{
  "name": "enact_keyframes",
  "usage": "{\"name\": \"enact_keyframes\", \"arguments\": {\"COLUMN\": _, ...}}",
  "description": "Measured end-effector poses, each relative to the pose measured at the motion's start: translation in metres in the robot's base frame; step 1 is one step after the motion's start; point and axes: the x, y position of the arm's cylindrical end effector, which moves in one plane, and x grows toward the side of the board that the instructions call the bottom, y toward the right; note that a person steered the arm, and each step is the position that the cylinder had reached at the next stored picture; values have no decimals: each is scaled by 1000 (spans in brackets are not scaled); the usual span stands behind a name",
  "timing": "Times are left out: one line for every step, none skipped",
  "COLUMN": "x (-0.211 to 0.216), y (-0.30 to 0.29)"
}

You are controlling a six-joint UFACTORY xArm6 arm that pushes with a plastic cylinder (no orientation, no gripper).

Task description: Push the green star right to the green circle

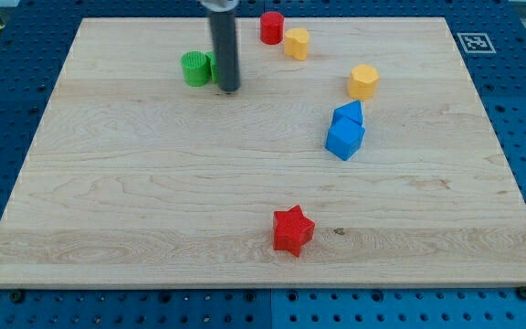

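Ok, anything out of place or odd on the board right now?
Nothing is damaged or tipped. One snag: my tip stands just right of the green circle, and only a green sliver shows between them, likely the green star, mostly hidden behind the rod. The two blue blocks sit pressed together.

Green circle [194, 68] upright at the view's top-left; green star [211, 65] touching, mostly hidden.
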Motion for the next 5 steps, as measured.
{"name": "enact_keyframes", "arguments": {"x": -3, "y": 66}}
{"name": "enact_keyframes", "arguments": {"x": -3, "y": 76}}
{"name": "enact_keyframes", "arguments": {"x": -24, "y": 58}}
{"name": "enact_keyframes", "arguments": {"x": -51, "y": 32}}
{"name": "enact_keyframes", "arguments": {"x": -61, "y": 22}}
